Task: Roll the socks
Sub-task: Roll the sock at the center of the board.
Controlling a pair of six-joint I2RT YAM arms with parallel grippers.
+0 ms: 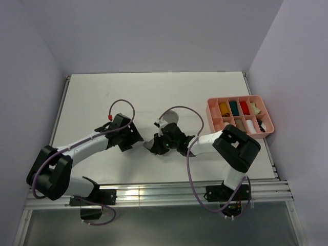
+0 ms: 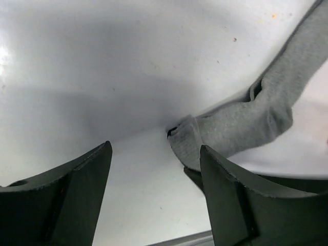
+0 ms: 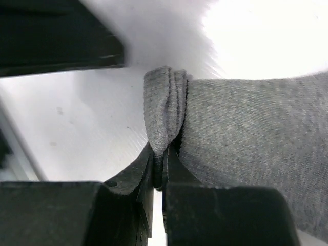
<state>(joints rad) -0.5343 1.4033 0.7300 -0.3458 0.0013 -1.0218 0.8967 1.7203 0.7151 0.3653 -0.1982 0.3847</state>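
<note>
One sock [image 3: 246, 133] — grey — is lying on the table [image 2: 128, 61] between the arms, a fold being clamped tight in the right gripper [image 3: 163, 154]. Left gripper [image 2: 154, 154] is standing released, sock just beside one finger. Pink tray [image 1: 209, 114] is holding small coloured rolls [image 1: 234, 107].

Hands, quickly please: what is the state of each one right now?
Left hand: open, holding nothing.
Right hand: closed on a fold of the grey sock.
</note>
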